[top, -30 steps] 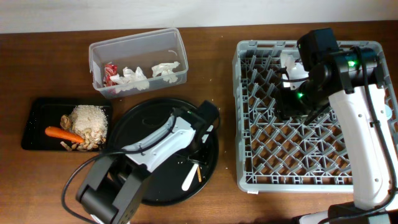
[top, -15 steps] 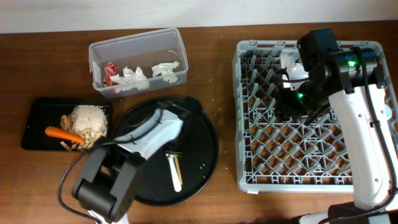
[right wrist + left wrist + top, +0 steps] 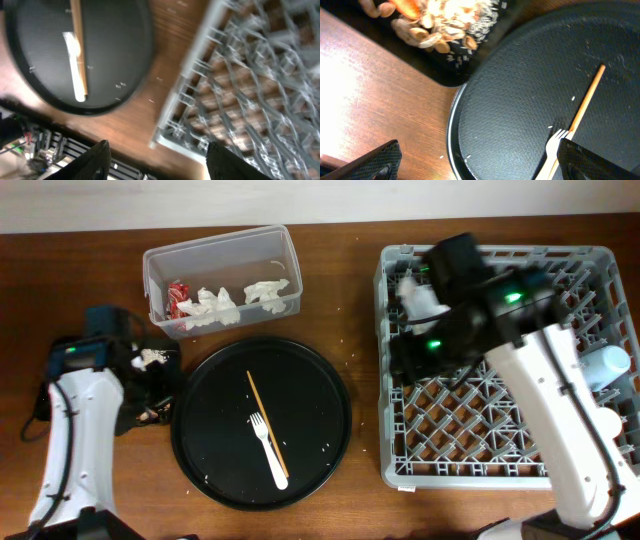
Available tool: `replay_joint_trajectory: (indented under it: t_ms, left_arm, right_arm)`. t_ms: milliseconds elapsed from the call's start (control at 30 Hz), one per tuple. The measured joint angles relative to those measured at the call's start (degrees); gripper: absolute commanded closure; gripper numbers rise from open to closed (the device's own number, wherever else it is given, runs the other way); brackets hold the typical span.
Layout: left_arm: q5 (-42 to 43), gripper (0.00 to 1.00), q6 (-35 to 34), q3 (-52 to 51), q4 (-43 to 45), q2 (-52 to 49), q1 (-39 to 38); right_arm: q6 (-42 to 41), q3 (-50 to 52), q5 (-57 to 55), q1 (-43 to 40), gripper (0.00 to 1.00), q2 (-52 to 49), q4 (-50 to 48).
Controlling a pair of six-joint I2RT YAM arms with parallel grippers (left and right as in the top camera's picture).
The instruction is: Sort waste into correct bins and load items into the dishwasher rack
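A white fork (image 3: 268, 452) and a thin wooden chopstick (image 3: 265, 418) lie on the round black tray (image 3: 315, 395). My left gripper (image 3: 480, 170) is open and empty, low over that tray's left rim, with the fork (image 3: 554, 147) and chopstick (image 3: 585, 102) near its right finger. The shallow black tray (image 3: 451, 74) holds peanut pieces (image 3: 427, 37), rice (image 3: 480, 15) and a carrot end (image 3: 407, 6). The clear tub (image 3: 215, 240) holds tissues (image 3: 215, 305) and a red wrapper (image 3: 177, 295). My right gripper (image 3: 162, 165) is open and empty over the left side of the grey rack (image 3: 480, 430).
Two pale cups (image 3: 605, 366) sit at the rack's right edge, and a white item (image 3: 415, 298) sits near its back left by my right arm. The right wrist view is blurred and shows the rack's front corner (image 3: 170, 135) and bare wood beside it. My left arm covers most of the shallow black tray from above.
My left arm has swung left off the round tray to the shallow black tray, leaving the fork and chopstick uncovered. My right arm has moved left across the rack.
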State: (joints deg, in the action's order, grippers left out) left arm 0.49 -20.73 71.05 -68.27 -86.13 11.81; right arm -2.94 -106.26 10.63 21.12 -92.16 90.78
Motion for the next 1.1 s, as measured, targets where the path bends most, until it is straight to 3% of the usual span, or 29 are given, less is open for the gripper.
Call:
replay_joint_trajectory:
  t_ms: [100, 333, 600, 833, 867, 967, 1033, 1100]
  left_arm:
    - [2.8, 0.01, 0.15, 0.0, -0.74, 0.0, 5.16]
    - [3.65, 0.01, 0.15, 0.0, -0.74, 0.0, 5.38]
    - [3.37, 0.01, 0.15, 0.0, -0.26, 0.0, 5.38]
    - [3.15, 0.01, 0.15, 0.0, 0.11, 0.0, 5.38]
    - [3.15, 0.01, 0.15, 0.0, 0.13, 0.0, 5.38]
    - [3.15, 0.01, 0.15, 0.0, 0.15, 0.0, 5.38]
    - [3.15, 0.01, 0.15, 0.0, 0.13, 0.0, 5.38]
    - [3.15, 0.01, 0.15, 0.0, 0.13, 0.0, 5.38]
  right_arm:
    - [-2.62, 0.0, 0.7, 14.08, 0.3, -3.02, -7.61]
    - [-10.97, 0.48, -0.66, 30.45, 0.31, -23.28, -19.85]
    - [-22.71, 1.25, -9.75, 35.26, 0.31, -32.74, -29.7]
    - [-28.41, 13.57, -12.35, 35.85, 0.32, -33.35, -42.01]
    - [-28.57, 14.73, -12.85, 36.04, 0.36, -32.81, -43.36]
    - [-28.61, 16.35, -15.37, 36.35, 0.63, -32.06, -43.82]
    - [-28.7, 16.31, -15.63, 36.37, 0.76, -32.04, -42.88]
    - [-28.92, 16.33, -15.8, 36.41, 0.81, -31.93, -41.29]
